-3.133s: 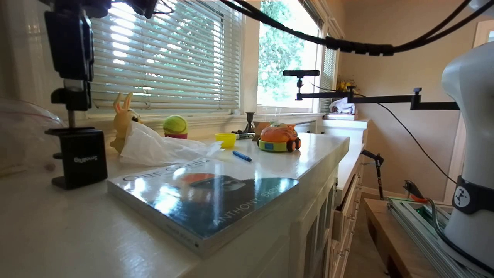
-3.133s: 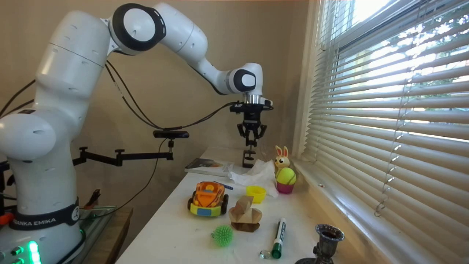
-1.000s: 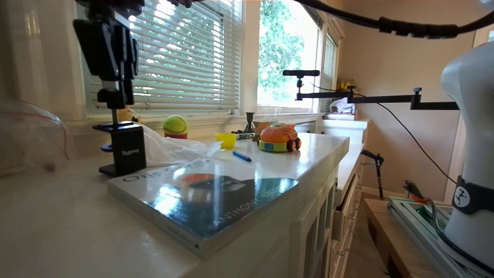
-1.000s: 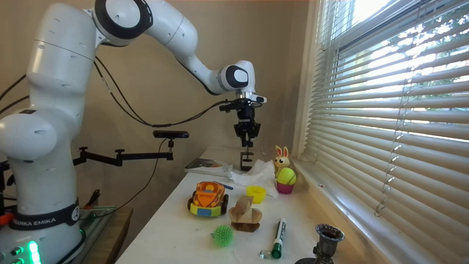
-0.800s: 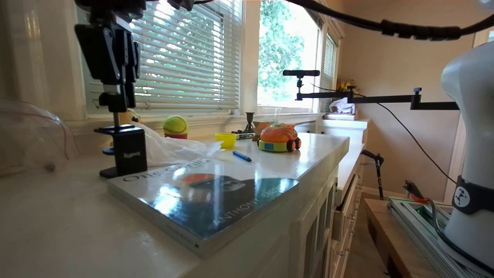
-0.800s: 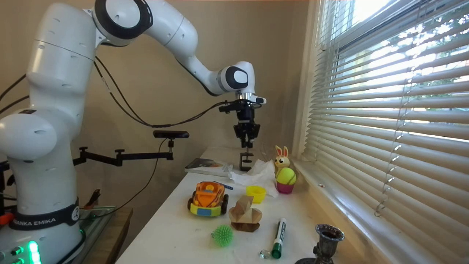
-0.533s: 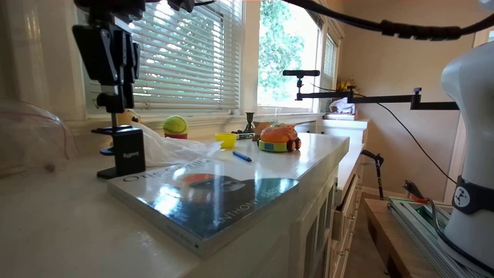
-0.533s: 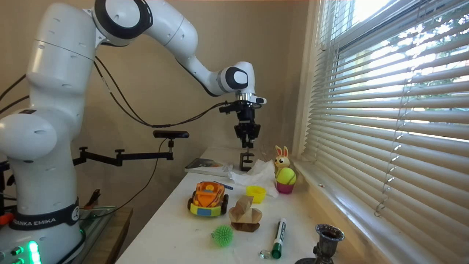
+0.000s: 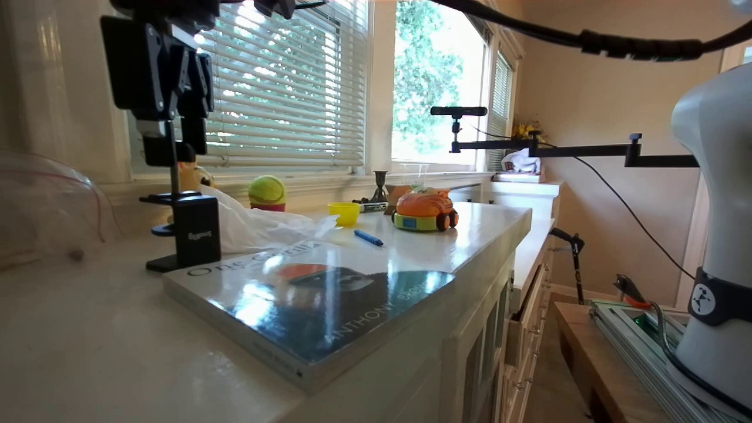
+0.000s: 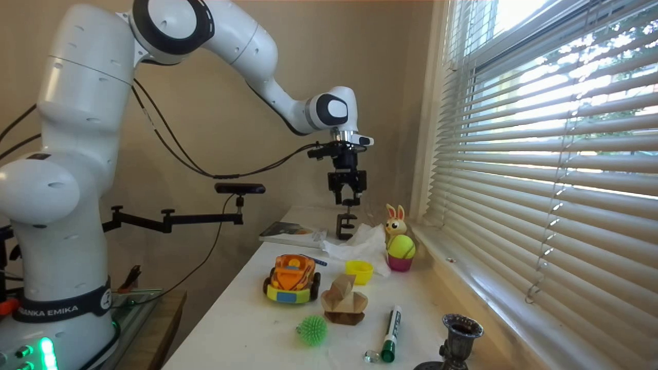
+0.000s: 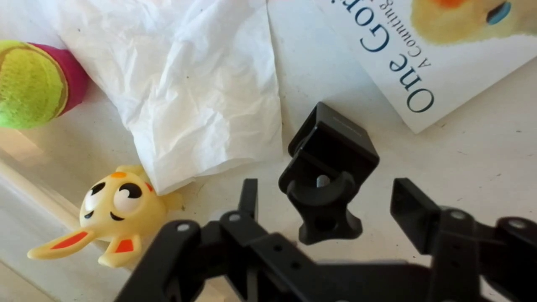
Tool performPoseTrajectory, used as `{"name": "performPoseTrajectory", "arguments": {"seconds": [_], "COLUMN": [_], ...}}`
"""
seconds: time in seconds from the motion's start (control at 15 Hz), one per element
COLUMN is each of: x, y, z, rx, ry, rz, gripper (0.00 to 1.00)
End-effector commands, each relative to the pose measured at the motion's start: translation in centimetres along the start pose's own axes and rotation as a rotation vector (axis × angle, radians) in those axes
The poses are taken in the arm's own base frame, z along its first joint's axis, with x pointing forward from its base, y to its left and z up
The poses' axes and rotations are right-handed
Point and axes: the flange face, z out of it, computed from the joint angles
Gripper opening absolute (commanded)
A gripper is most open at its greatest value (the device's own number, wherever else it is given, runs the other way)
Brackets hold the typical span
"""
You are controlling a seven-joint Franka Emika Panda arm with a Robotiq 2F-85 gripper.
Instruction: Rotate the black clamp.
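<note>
The black clamp [image 11: 340, 142] stands upright on the white counter, its screw and knob [image 11: 325, 224] pointing up. Its pale mark faces the camera in an exterior view, where the clamp [image 9: 198, 232] is beside the book's corner. My gripper [image 11: 329, 205] is open directly over it, with one finger on each side of the knob. In the wrist view there are gaps between the knob and both finger pads [image 11: 413, 216]. From another side, in an exterior view, the gripper [image 10: 347, 198] straddles the top of the clamp's screw.
A book [image 11: 423, 71] lies close to the clamp. Crumpled white paper [image 11: 201, 96] is on its other side. A toy rabbit [image 11: 121, 201] and a tennis ball in a magenta cup [image 11: 29, 84] stand near the window. Farther along are a yellow cup [image 10: 359, 271] and toy car [image 10: 292, 277].
Three seconds ago the clamp, in my gripper, stood elsewhere; both shifted toward the paper and turned slightly. Within the last half second the fingers spread and let go of the knob; the clamp stays upright.
</note>
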Motion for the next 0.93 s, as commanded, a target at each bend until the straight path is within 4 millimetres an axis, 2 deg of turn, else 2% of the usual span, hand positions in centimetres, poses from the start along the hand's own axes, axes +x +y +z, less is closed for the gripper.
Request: {"name": "performPoseTrajectory", "arguments": {"seconds": [0.0, 0.33, 0.4, 0.53, 0.87], "x": [0.0, 0.0, 0.0, 0.1, -0.4], "y": [0.0, 0.0, 0.0, 0.3, 1.5], "z": [-0.1, -0.1, -0.1, -0.2, -0.2], "rx": [0.0, 0.0, 0.0, -0.044, -0.115], "ry": [-0.001, -0.001, -0.001, 0.004, 0.013], "rz": [0.0, 0.0, 0.0, 0.029, 0.146], "gripper": [0.83, 0.83, 0.96, 1.0, 1.0]}}
